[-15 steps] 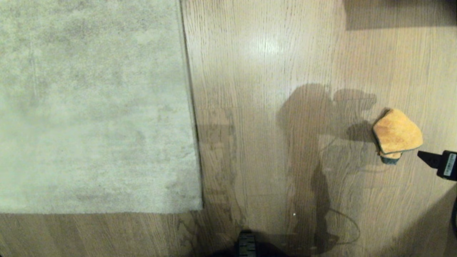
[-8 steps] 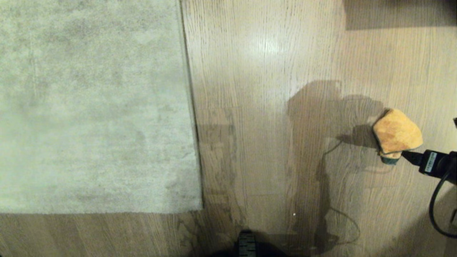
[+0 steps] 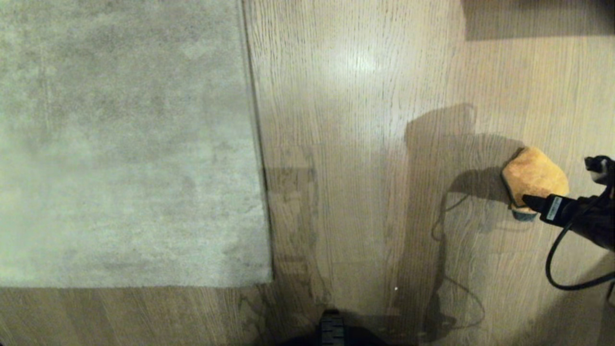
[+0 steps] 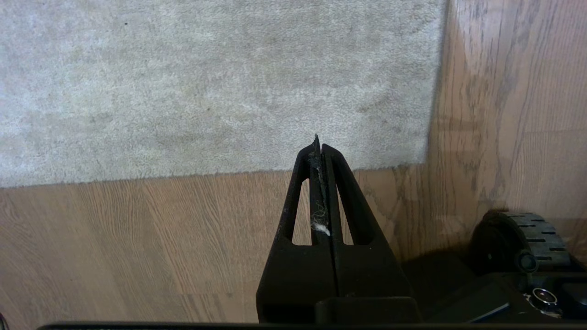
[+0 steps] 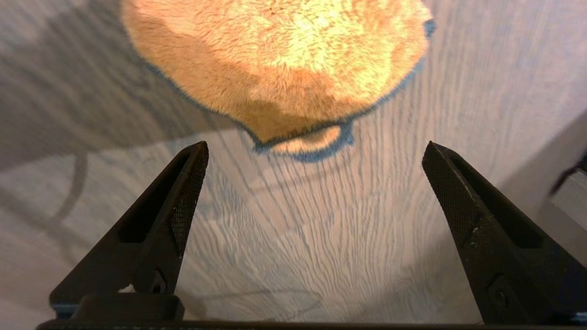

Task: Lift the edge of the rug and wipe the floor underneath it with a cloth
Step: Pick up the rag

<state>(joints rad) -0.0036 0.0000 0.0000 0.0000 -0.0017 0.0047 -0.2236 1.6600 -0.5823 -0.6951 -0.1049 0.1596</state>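
Oak-look plank floor (image 3: 365, 144) with a slight sheen fills my head view, and the cloth (image 3: 534, 177), a small orange-yellow rag with a teal trim, lies on it at about three o'clock, well apart from the rug. My right gripper (image 5: 316, 160) hangs just short of the cloth with its jaws spread as wide as they go and nothing between them; in the wrist view the teal-edged end of the cloth (image 5: 293, 78) sits just beyond the fingertips (image 5: 195, 160), roughly centred in the gap. The rug edge (image 3: 259, 158) runs up from a corner near seven o'clock toward eleven o'clock and lies flat on the floor, not yet lifted. My left gripper (image 4: 319, 144) is parked out of my head view, near that corner, pressed fully closed and empty apart from a bit of lint. My worry: if I close too early, the jaws may catch only the thin folded tip, and the soft rag could slip out or be pushed along the slick floor. From the head view most of my right arm is cut off at the frame edge, and I cannot judge how high the fingertips are above the planks.
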